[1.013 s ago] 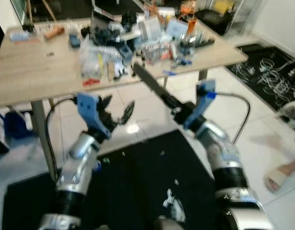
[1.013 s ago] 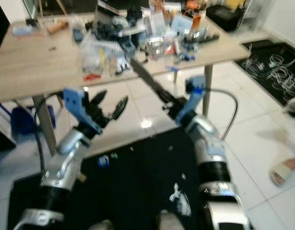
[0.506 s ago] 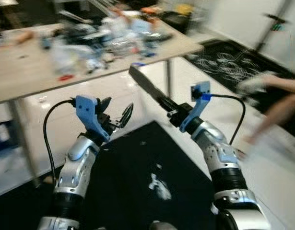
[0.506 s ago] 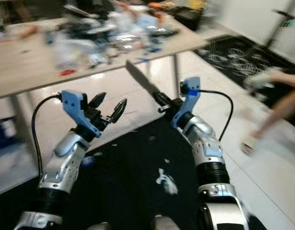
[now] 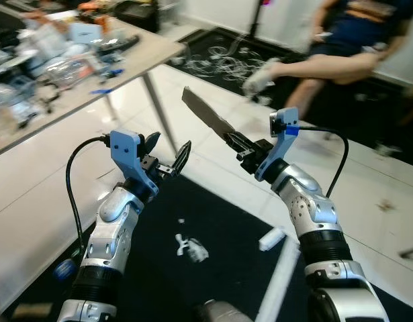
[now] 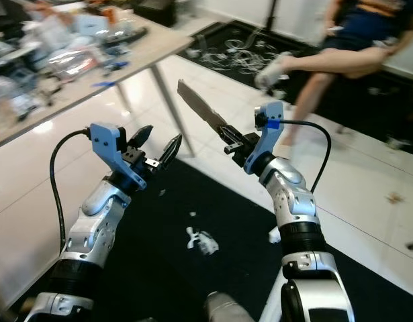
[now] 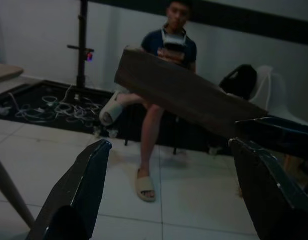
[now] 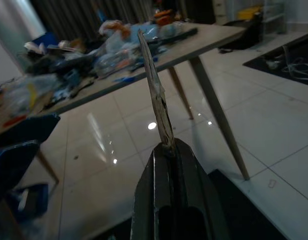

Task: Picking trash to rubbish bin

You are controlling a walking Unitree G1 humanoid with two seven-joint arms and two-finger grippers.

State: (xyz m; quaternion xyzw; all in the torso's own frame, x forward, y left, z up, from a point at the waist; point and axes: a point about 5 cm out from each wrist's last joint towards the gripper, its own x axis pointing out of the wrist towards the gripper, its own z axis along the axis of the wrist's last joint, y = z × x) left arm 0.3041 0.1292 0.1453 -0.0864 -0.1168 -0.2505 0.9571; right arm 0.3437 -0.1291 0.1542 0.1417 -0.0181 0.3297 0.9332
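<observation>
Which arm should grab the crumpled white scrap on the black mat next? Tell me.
Left. The left tool is open and holds nothing, raised above the black mat where the white scrap lies. The right tool is shut on a flat cardboard strip.

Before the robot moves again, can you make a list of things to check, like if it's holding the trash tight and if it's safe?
1. Right gripper shut on the flat strip of cardboard: ok, the fingers pinch one end in the right wrist view.
2. Strip held up off the floor: ok, it sticks up and toward the table.
3. Left gripper free: ok, open and holding nothing.
4. Path safe: not ok, a seated person is close ahead, one leg stretched out.
5. Rubbish bin found: cannot tell where it is.
6. More trash left: not ok, white scraps lie on the black mat.
</observation>
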